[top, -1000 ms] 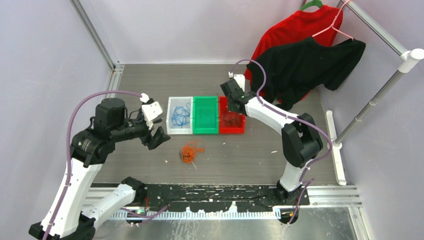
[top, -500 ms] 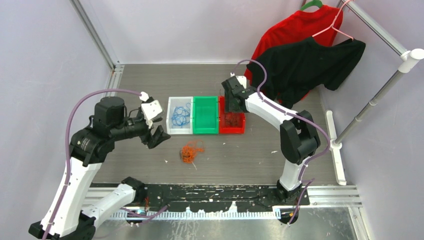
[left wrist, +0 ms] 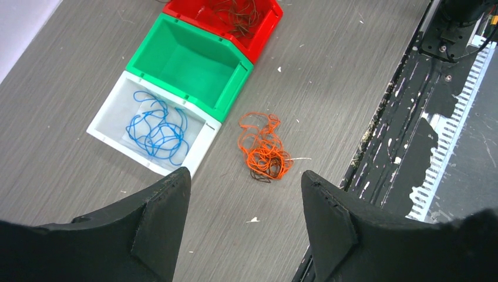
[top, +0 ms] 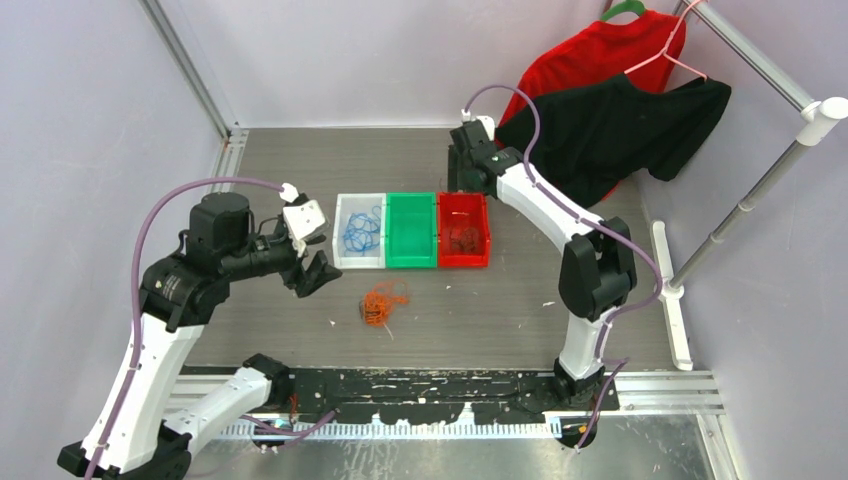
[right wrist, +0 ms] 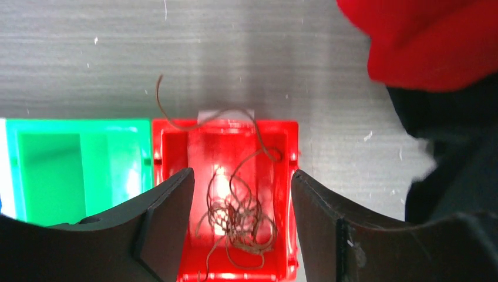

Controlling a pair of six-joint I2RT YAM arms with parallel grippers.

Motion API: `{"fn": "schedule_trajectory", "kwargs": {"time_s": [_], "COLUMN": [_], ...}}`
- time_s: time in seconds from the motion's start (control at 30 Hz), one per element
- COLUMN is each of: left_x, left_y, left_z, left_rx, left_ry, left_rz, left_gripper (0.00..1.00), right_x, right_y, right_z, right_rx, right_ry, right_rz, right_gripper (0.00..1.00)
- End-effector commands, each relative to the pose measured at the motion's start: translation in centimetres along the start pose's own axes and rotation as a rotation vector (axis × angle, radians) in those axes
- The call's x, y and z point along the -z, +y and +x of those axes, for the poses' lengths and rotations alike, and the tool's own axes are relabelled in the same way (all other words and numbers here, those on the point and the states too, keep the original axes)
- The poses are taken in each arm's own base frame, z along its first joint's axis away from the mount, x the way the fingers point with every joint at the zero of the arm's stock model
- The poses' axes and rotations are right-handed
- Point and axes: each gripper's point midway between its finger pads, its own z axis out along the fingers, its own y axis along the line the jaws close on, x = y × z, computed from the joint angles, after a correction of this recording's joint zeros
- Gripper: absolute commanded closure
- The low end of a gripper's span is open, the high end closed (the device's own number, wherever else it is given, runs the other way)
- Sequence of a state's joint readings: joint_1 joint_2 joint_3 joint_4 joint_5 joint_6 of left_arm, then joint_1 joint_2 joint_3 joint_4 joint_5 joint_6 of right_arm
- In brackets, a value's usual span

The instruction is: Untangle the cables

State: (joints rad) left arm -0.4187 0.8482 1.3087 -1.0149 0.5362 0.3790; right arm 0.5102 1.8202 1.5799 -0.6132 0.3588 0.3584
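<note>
A tangle of orange cables [top: 378, 302] [left wrist: 263, 151], with a dark strand in it, lies on the table in front of the bins. Blue cables [top: 360, 231] [left wrist: 155, 129] lie in the white bin [top: 340, 205]. Dark brown cables [top: 465, 240] [right wrist: 238, 208] lie in the red bin [top: 485, 215] [right wrist: 290, 153], one strand trailing over its far rim. The green bin [top: 411, 232] holds nothing. My left gripper [top: 318, 270] [left wrist: 245, 175] hangs open above the table, left of the orange tangle. My right gripper [top: 462, 175] [right wrist: 242, 174] is open and empty, above the red bin's far end.
A red shirt [top: 600, 55] and a black shirt [top: 620, 130] hang on a rack [top: 760, 180] at the back right, close to the right arm. The black base rail [top: 440, 385] runs along the near edge. Walls close in on the left and the back.
My right gripper has opened, let go of the brown cables in the red bin and pulled up and back toward the far side. The left arm has not moved.
</note>
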Motion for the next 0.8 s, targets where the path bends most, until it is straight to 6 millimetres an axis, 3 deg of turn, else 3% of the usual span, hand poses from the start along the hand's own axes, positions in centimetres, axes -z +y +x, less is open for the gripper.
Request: {"fn": "schedule_trajectory", "kwargs": {"time_s": [0.0,0.27,0.53,0.77], "left_x": [0.9,0.8,0.9,1.1], "left_y": [-0.3,-0.3,-0.2,-0.4], "left_z": [-1.5,-0.8,-1.0,-1.0], "left_rx": [-0.045,-0.072,-0.075,-0.077], "left_ry": [-0.052,-0.034,-0.040,-0.040], "left_rz": [0.001,0.000,-0.001,-0.004], "left_gripper": [0.31,0.31,0.31,0.31], "right_x": [-2.0,-3.6,-4.7,-5.6], "right_y": [0.6,0.6,0.7,0.3], "right_z": [-2.4,-2.7,-1.4,-0.6], "right_rx": [0.021,0.033,0.028,0.046], "right_ry": [-0.002,0.025,0.054,0.063], "right_rz": [-0.091,-0.165,-0.171,-0.148], "right_gripper": [0.33,0.37,0.51,0.55]}}
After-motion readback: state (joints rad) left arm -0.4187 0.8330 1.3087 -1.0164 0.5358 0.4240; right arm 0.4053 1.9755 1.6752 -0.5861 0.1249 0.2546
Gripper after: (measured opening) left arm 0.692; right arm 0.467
